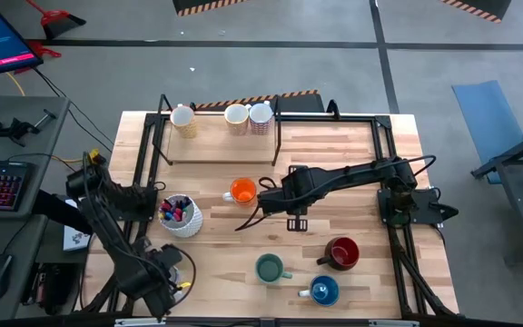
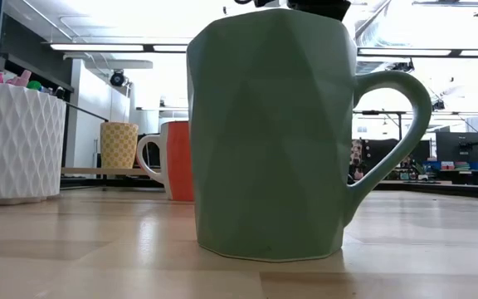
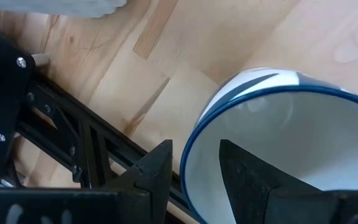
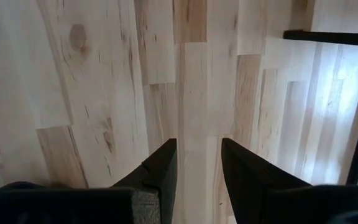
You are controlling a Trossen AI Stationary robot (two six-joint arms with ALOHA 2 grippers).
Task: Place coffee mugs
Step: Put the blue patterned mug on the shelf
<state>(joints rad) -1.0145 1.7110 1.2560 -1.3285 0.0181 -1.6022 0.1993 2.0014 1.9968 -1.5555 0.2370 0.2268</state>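
The left gripper point(image 3: 194, 180), low at the table's front left corner, has its fingers straddling the rim of a blue-rimmed white mug point(image 3: 278, 143), one inside and one outside, though I can't quite tell if they pinch it. The right gripper point(image 1: 296, 221) hovers mid-table beside the orange mug point(image 1: 242, 191), jaws slightly apart and empty. I'd clamp that rim firmly before lifting, so the mug doesn't tip.

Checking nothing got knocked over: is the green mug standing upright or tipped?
Upright. The green mug stands flat on its base on the table, and from above its open mouth faces up.
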